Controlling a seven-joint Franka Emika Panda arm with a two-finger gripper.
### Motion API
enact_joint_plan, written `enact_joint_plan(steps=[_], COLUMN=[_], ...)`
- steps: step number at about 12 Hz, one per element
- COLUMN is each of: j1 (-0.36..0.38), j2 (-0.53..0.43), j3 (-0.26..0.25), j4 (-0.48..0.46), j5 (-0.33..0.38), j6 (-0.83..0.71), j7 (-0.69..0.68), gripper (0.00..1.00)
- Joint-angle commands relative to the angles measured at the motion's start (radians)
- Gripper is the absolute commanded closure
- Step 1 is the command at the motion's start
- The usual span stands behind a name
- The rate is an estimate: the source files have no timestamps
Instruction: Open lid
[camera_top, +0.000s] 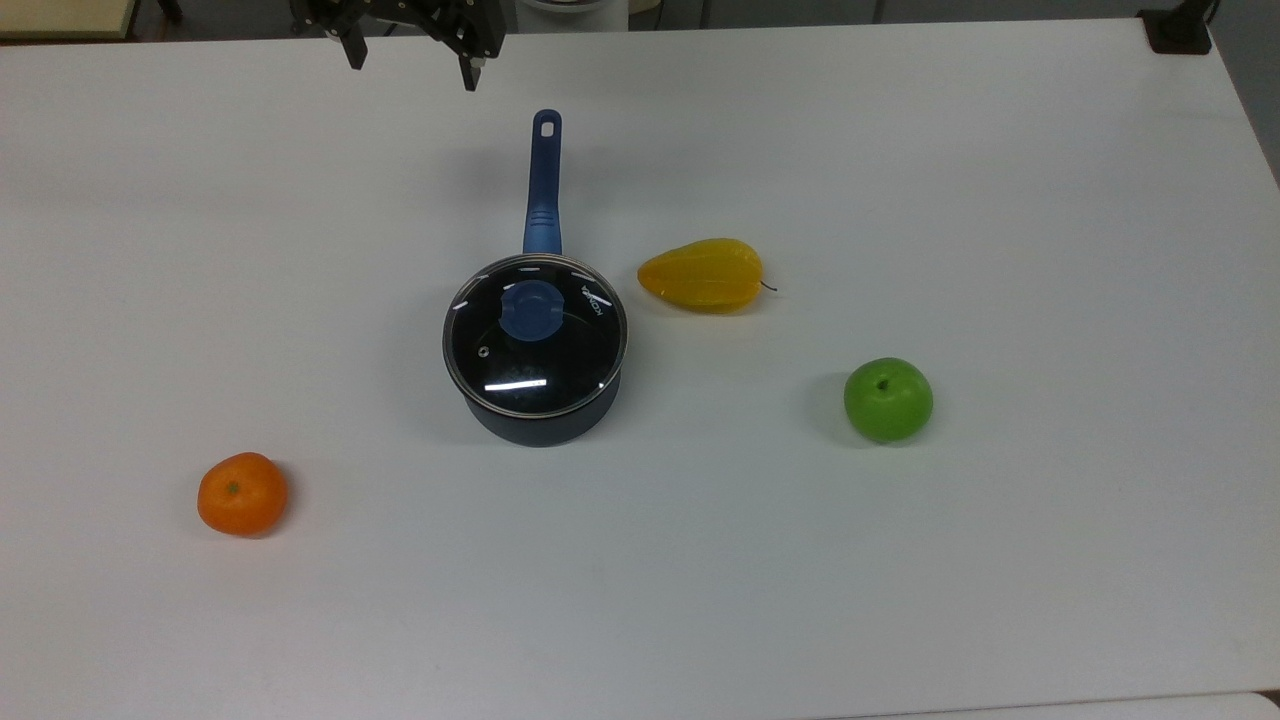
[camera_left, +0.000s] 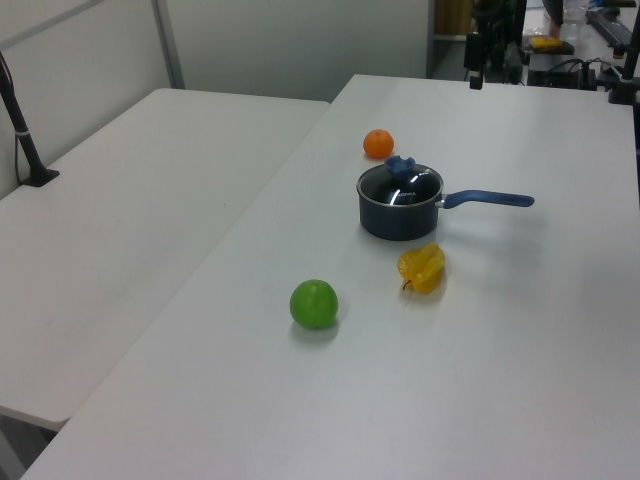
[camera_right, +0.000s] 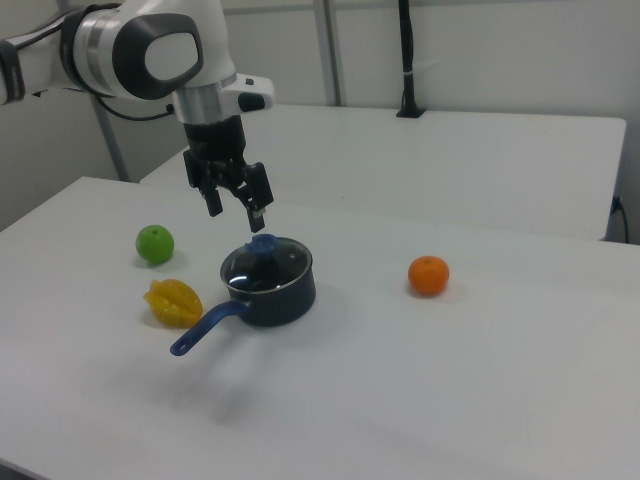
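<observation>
Currently the lid (camera_top: 535, 335) sits seated on the dark saucepan (camera_top: 541, 420), which stands near the middle of the white desk (camera_top: 1000, 560). Its blue knob (camera_top: 532, 309) is uncovered and nothing touches it. The saucepan's blue handle (camera_top: 543, 185) runs toward the far edge of the desk in the top view.

The tool (camera_right: 238, 206) hangs in the air with its fingers spread and nothing between them. In the right view it sits above the saucepan and slightly toward the right view's left of the knob, clear of the lid. In the top view the fingertips show at the far edge of the desk, beyond the end of the handle.

Other items on the desk: a yellow starfruit (camera_top: 703, 275) just beside the saucepan on the top view's right, a green apple (camera_top: 888, 400) further toward the same side, and an orange tangerine (camera_top: 242, 494) well apart toward the top view's left and the near edge. None of these obstruct the knob.

Assessment: the task stands at the approach step; the lid is not yet gripped or raised. The next move calls for centring the spread fingers over the knob, lowering until they straddle it, closing on it, then lifting straight up. The knob is small and the glass lid is likely heavy for its grip point, so a misaligned closure could slip or drag the saucepan.
</observation>
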Motion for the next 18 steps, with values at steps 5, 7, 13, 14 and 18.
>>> enact_joint_plan(steps=[5,7,13,14,18], j1=[0.000,-0.008,-0.029,-0.028,-0.015], j2=[0.003,0.000,0.002,0.005,0.023], j3=[-0.003,-0.005,-0.003,-0.003,0.007], j4=[0.003,0.003,0.017,0.017,0.018], j5=[-0.015,-0.015,0.027,0.028,0.073], j6=[-0.033,-0.033,-0.033,-0.032,-0.009], j7=[-0.015,-0.015,-0.063,-0.069,-0.101], gripper=[0.00,0.00,0.00,0.00,0.00])
